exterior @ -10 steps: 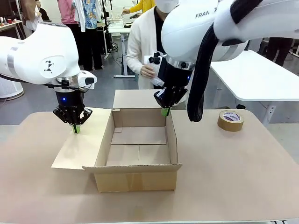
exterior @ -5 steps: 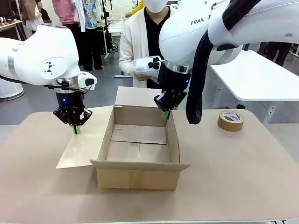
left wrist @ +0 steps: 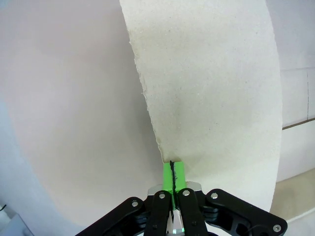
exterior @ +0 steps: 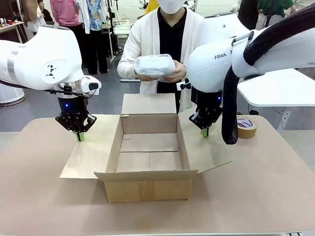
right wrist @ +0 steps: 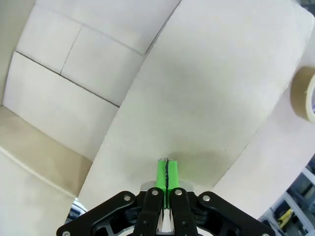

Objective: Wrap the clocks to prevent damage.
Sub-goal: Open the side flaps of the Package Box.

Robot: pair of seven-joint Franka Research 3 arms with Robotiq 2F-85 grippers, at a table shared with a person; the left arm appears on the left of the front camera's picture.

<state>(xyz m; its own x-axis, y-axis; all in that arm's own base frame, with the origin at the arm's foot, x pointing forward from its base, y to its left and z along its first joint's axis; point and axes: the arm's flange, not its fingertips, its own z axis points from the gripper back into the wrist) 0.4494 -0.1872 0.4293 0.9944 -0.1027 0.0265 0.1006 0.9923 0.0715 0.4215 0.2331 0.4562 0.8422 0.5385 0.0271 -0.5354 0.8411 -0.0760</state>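
The bare counter lies nearest the camera, with free room in front of the cardboard box and to both sides of it. The box stands open in the middle. Its near flap is folded outward over the front wall, and its floor is bare.

The left flap is spread outward above the counter. The left end effector presses down on it near its far edge, well to the side of the box opening. In the left wrist view, this end effector has its green pads shut together with nothing between them. The tips touch the flap just inside its ragged edge.

The right flap is spread outward. The right end effector bears on it, and its pads are likewise closed on nothing. A tape roll sits just beyond that flap's edge. The far flap stands up at the back of the box.

At the far side, a person holds one clock in both hands, above and behind the box. It is a whitish, crinkly wrapped bundle with no dial showing. It is well apart from both end effectors, higher than them and between them.
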